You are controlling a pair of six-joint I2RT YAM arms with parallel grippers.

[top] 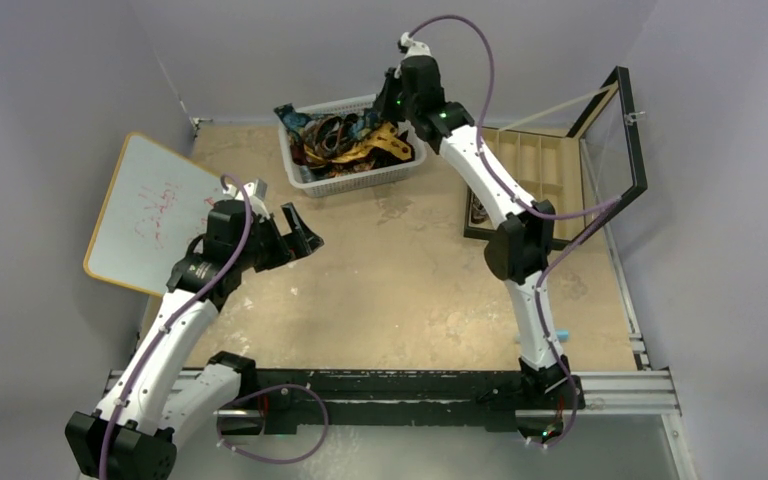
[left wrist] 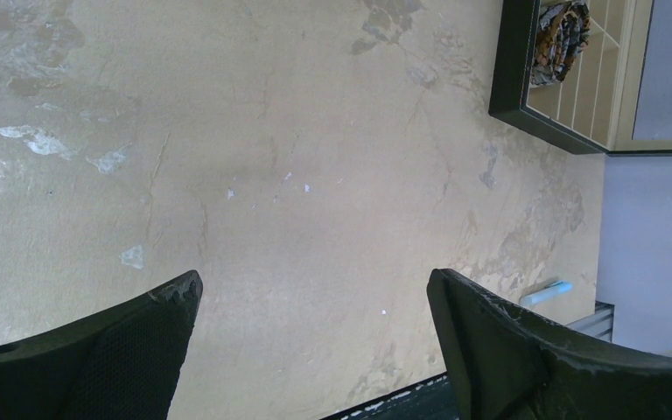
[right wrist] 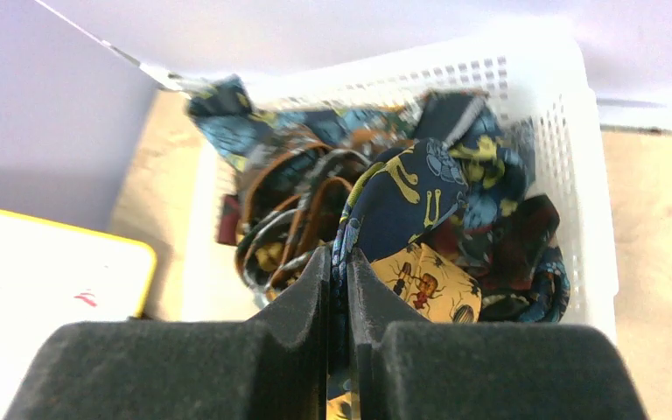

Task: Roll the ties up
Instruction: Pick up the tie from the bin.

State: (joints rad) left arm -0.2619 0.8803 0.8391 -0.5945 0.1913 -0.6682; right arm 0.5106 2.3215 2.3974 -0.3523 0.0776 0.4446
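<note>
Right jaws pressed almost together, pinching a fold of the navy tie (right wrist: 407,197) with gold print. The cloth comes up out of the right gripper (right wrist: 339,262) and bulges just beyond the tips. The others are heaped beyond the jaws in the white mesh basket (right wrist: 569,149): the orange-yellow tie (right wrist: 424,280) touches the navy one close by the tips, and the brown striped tie (right wrist: 289,206) is coiled on the other side.

Left jaws spread wide. The left gripper (left wrist: 315,289) holds nothing, with only bare tabletop (left wrist: 271,157) between its fingers, well apart from the basket. A black-framed compartment box (left wrist: 509,70) lies far ahead of these jaws, off to one side.
</note>
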